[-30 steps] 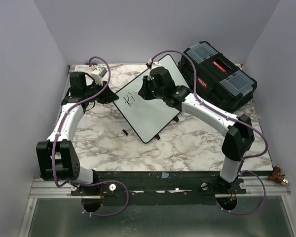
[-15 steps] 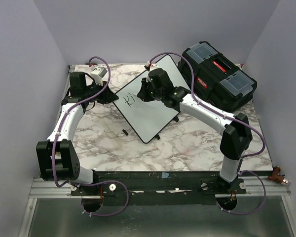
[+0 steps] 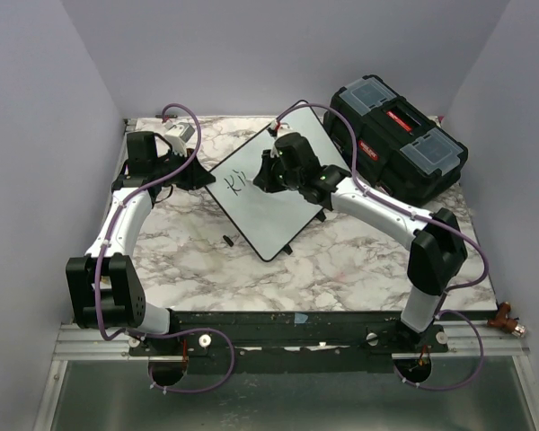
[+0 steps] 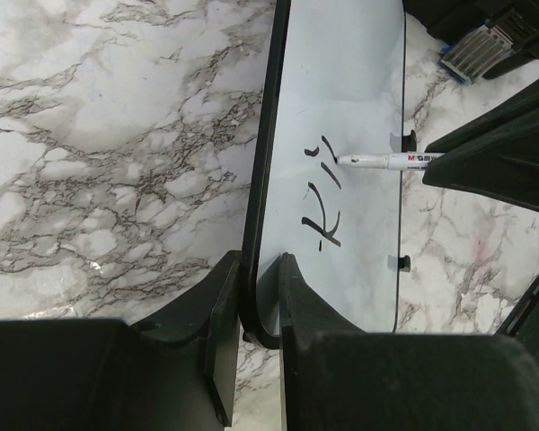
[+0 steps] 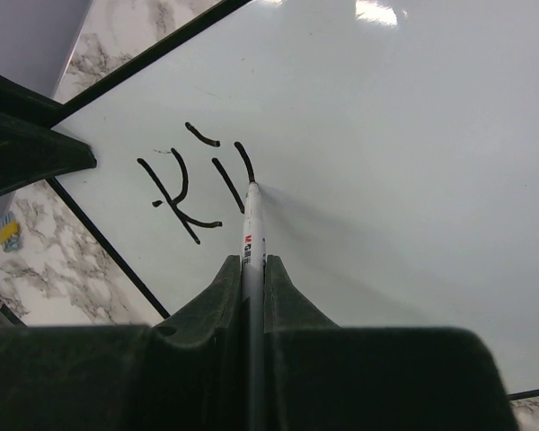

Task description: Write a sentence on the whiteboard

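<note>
Right wrist view: the sentence [image 5: 193,184] consists of a black "K", an "i" with its dot, and one further short stroke, set on a slant near the left corner of the whiteboard [image 5: 386,162]. The tip of a white-barrelled marker [image 5: 250,229] touches the board at the lower end of that last stroke. The right gripper [image 5: 249,265] is closed narrow on the marker barrel, one finger on each side.

Left wrist view: the same lettering [image 4: 322,202] lies just inside the black frame, with the marker [image 4: 386,161] coming in from the right. The left gripper [image 4: 262,269] is clamped on the board's edge, the frame passing between its two fingers.

Top external view: the whiteboard [image 3: 269,220] is held tilted and turned diagonally above the middle of the marble table [image 3: 341,260], the left gripper [image 3: 202,175] at its left corner and the right gripper [image 3: 268,171] over its upper half. A black toolbox [image 3: 400,139] stands at the far right, just beside the board's far corner. Its lid is shut; the two small clear-lidded compartments on top are also shut, and their contents cannot be made out. A small black object [image 3: 226,240] lies on the table just off the board's near-left edge.
</note>
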You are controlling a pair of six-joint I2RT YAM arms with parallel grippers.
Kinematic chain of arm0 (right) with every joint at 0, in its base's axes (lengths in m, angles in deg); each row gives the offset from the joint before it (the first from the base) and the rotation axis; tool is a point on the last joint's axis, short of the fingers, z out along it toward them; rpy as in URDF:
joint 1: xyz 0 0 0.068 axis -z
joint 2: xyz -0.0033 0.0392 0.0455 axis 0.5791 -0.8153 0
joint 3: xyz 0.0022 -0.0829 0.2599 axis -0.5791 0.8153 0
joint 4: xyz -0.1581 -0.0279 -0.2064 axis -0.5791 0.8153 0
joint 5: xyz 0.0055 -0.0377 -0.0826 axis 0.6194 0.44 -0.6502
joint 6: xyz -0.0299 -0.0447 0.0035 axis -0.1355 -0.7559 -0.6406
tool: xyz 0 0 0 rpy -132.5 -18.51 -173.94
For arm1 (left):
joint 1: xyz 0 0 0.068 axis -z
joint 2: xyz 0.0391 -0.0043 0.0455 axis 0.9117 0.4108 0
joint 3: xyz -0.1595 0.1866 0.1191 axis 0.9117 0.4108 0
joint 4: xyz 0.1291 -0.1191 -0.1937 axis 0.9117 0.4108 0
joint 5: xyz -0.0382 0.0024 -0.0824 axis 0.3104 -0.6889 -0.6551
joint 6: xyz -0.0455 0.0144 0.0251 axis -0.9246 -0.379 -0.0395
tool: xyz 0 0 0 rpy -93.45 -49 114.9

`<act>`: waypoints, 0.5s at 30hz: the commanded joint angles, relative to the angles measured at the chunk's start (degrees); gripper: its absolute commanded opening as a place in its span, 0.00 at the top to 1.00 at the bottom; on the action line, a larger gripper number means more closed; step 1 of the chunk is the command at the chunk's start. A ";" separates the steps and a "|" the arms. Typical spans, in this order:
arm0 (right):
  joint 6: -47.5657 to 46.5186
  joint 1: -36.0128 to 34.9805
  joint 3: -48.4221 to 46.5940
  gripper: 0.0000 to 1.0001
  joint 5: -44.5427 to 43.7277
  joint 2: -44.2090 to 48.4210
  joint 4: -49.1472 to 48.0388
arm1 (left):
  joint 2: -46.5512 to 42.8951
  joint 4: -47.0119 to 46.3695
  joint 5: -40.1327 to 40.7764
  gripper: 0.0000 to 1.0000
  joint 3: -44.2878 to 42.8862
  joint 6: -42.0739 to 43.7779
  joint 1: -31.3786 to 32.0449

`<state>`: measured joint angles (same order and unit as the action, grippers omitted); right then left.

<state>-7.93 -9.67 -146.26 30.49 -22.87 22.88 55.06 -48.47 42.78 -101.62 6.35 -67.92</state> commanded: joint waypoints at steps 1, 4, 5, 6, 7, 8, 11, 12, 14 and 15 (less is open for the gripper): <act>0.60 -0.29 2.21 0.99 1.42 0.98 1.49 | -0.83 -1.57 2.52 1.00 -1.85 6.40 0.24; 0.72 -0.30 2.15 0.99 1.52 1.32 1.84 | -0.96 -1.64 2.45 1.00 -1.85 6.40 0.25; 0.79 -0.38 2.11 0.99 1.52 1.41 2.02 | -0.92 -1.61 2.46 1.00 -1.85 6.40 0.24; 0.84 -0.41 2.15 0.99 1.52 1.59 2.13 | -0.94 -1.66 2.52 1.00 -1.85 6.40 0.25; 0.86 -0.34 2.14 0.99 1.43 1.70 2.13 | -0.93 -1.61 2.42 1.00 -1.85 6.40 0.25; 0.88 -0.41 2.16 0.99 1.32 1.75 2.14 | -1.03 -1.66 2.33 1.00 -1.85 6.40 0.25; 0.86 -0.33 1.65 0.99 1.17 1.47 2.21 | -1.05 -1.59 2.39 1.00 -1.87 6.40 0.24; 0.85 -0.31 1.34 0.99 1.16 1.30 2.23 | -1.06 -1.60 2.37 1.00 -1.84 6.40 0.25; 0.71 -0.31 0.58 0.99 1.00 0.89 2.40 | -1.15 -1.62 2.39 1.00 -1.85 6.40 0.24; 0.64 -0.30 0.13 0.99 0.82 0.69 2.52 | -1.09 -1.65 2.39 1.00 -1.85 6.40 0.24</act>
<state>-7.38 -9.67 -145.36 30.73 -22.08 22.99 55.06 -48.36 42.69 -101.92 6.59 -67.88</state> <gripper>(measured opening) 0.114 0.186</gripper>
